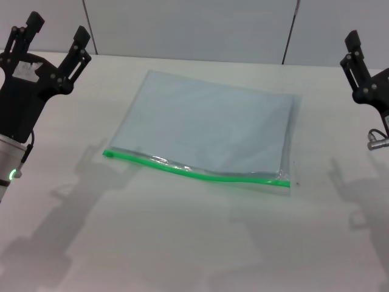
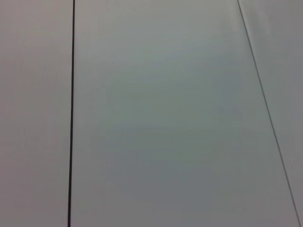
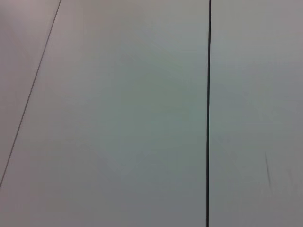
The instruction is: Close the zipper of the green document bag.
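Observation:
The green document bag (image 1: pixel 213 121) lies flat in the middle of the white table, a translucent pale blue-grey pouch. Its zipper (image 1: pixel 200 173) is the bright green strip along the near long edge, wavy and slightly lifted around the middle. The strip ends in a small thicker green bit at the left (image 1: pixel 109 154). My left gripper (image 1: pixel 58 29) is raised at the far left, open and holding nothing, well away from the bag. My right gripper (image 1: pixel 364 73) is raised at the far right edge, partly cut off. Neither wrist view shows the bag or a gripper.
The white table (image 1: pixel 182 243) spreads around the bag, with arm shadows on its near part. Grey wall panels with dark seams (image 1: pixel 290 30) stand behind it. The wrist views show only such panels and a seam (image 2: pixel 72 113) (image 3: pixel 209 113).

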